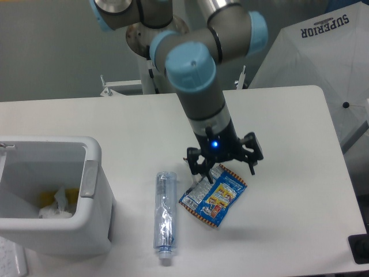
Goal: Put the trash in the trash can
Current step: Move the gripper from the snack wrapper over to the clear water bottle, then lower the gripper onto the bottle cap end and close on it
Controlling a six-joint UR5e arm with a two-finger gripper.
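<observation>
Spread wide, your gripper (226, 169) stands with its jaws released, both fingers high above the table, grasping nothing; the blue snack packet lies flat on the white table (288, 173); just beside it on the left lies the clear bottle (164, 218), lengthwise, cap toward the near edge; the white trash can (86, 190) stands well apart at the left, some yellow and white scraps inside.
</observation>
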